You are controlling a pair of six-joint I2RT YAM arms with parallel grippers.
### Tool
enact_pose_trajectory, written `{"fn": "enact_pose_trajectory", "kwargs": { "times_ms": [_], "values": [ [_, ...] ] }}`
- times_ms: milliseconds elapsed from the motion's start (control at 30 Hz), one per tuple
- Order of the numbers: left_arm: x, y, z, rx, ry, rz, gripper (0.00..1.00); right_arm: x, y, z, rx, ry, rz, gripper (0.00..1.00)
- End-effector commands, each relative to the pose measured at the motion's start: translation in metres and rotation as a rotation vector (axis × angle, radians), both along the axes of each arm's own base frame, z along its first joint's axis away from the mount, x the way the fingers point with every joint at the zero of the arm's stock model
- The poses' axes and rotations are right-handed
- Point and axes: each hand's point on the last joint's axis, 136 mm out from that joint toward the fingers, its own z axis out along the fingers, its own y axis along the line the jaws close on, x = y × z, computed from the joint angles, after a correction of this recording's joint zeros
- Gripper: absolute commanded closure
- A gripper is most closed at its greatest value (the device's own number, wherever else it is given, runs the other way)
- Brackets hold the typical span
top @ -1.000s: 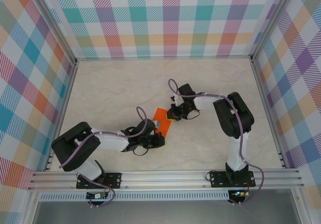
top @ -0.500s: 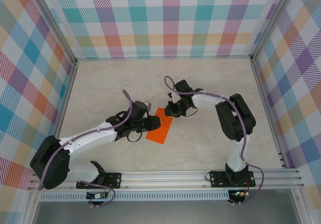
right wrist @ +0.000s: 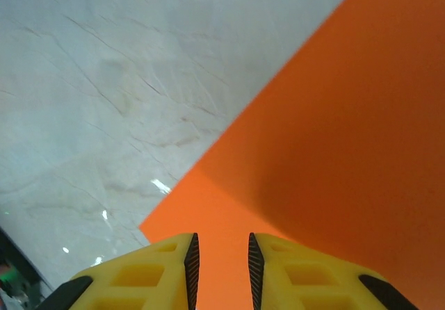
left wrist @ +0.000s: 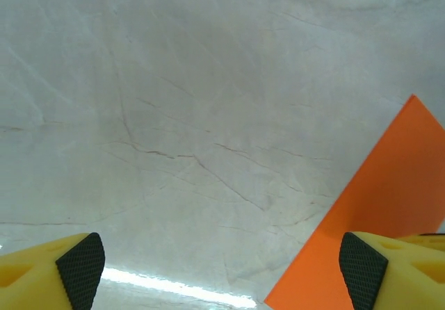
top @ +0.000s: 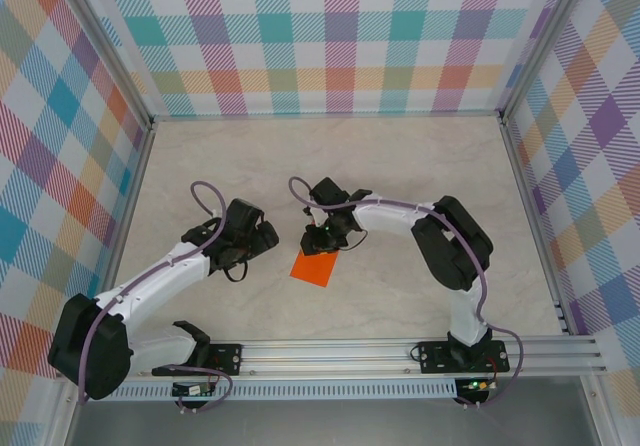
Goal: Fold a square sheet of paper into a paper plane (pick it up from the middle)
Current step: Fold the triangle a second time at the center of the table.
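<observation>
- On the table (top: 200, 176), mid-area: square sheet of paper (top: 315, 269).
- Right gripper (right wrist: 220, 244) over its far edge, fingers nearly together; can't tell if it's gripping the paper.
- Left gripper (top: 264, 238) spread wide, just beside the paper.

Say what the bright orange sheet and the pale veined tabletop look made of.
Bright orange sheet: thin matte paper, apparently; flat, sharp-edged, with a crisp crease. Pale veined tabletop: marble-look surface, semi-gloss; grey veins and light glints, possibly laminate.

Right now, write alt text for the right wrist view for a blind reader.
A bright orange sheet of paper covers the right and lower frame over a pale marbled table. Two yellow fingers with black pads enter from below, a narrow gap apart.
</observation>
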Motion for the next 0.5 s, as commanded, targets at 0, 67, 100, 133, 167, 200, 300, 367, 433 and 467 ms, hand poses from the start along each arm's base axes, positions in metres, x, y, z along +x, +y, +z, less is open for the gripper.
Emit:
{"fn": "enact_pose_trajectory", "kwargs": {
  "times_ms": [0,67,100,133,167,200,300,367,433,467],
  "values": [
    [-0.008,0.013,-0.008,0.036,0.039,0.035,0.08,-0.023,-0.011,-0.016,-0.08,0.03,0.085,0.72],
    [-0.009,0.013,-0.01,0.034,0.048,0.035,0.06,-0.034,-0.02,-0.022,-0.1,0.044,0.126,0.71],
    [-0.01,0.012,-0.011,0.032,0.052,0.033,0.06,-0.039,-0.025,-0.023,-0.109,0.05,0.143,0.71],
    [-0.01,0.011,-0.011,0.029,0.055,0.03,0.05,-0.043,-0.03,-0.024,-0.118,0.049,0.165,0.71],
    [-0.011,0.01,-0.013,0.023,0.062,0.027,0.04,-0.046,-0.034,-0.022,-0.123,0.042,0.183,0.71],
    [-0.011,0.009,-0.013,0.017,0.065,0.022,0.04,-0.047,-0.037,-0.021,-0.127,0.033,0.195,0.71],
    [-0.013,0.003,-0.016,-0.008,0.082,0.009,0.0,-0.035,-0.037,-0.004,-0.127,-0.04,0.191,0.71],
    [-0.015,-0.001,-0.018,-0.03,0.098,0.001,0.0,-0.019,-0.032,0.013,-0.1,-0.09,0.14,0.67],
    [-0.016,-0.007,-0.019,-0.058,0.105,-0.014,0.0,0.002,-0.033,0.023,-0.094,-0.128,0.045,0.59],
    [-0.017,-0.01,-0.019,-0.076,0.108,-0.025,0.0,0.013,-0.034,0.025,-0.089,-0.138,-0.007,0.56]
  ]
}}
